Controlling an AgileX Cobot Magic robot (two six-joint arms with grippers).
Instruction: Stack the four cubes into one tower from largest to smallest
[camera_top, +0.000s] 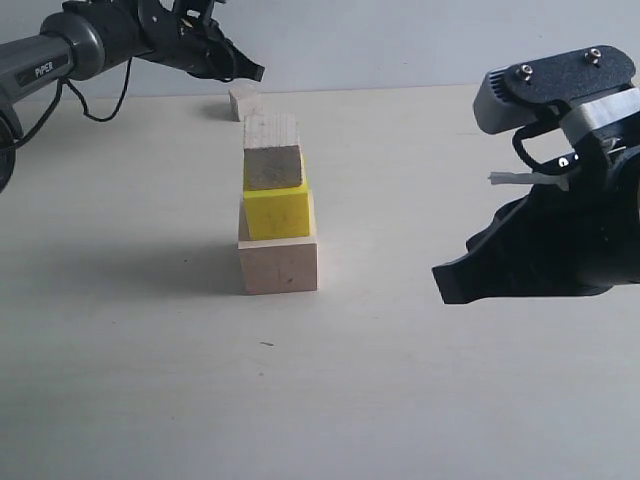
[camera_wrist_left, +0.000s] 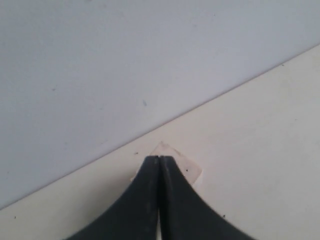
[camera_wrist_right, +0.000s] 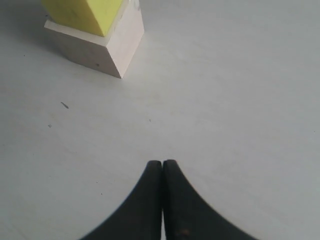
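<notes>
A column stands mid-table: the large pale wood cube at the bottom, the bright yellow cube on it, and a smaller pale wood cube on top. The last small pale wood cube lies alone near the table's far edge. My left gripper hovers just above that cube, shut and empty; the cube peeks out behind the left gripper's closed tips. My right gripper hangs shut to the right of the column, holding nothing. The right wrist view shows the large cube and the yellow cube beyond the right gripper's tips.
A pale wall rises right behind the table's far edge, close to the lone cube. A black cable hangs from the left arm.
</notes>
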